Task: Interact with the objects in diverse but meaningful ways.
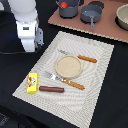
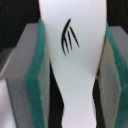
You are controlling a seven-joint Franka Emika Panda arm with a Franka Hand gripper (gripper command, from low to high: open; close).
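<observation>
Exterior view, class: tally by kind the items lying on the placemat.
Plate: 1
Cutlery, fork and knife: 2
Yellow block: 1
Sausage: 1
Total: 5

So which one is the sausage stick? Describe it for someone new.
Find the pale woven placemat in the middle of the exterior view. Along its near edge, beside the yellow block, lies the sausage stick: a plain brown rod, unlike the orange-handled fork above it.

A black table [image 1: 107, 95] carries a striped placemat [image 1: 95, 67] beside the gripper [image 1: 29, 46], plus a brown board [image 1: 107, 27] along the mat's far edge.
</observation>
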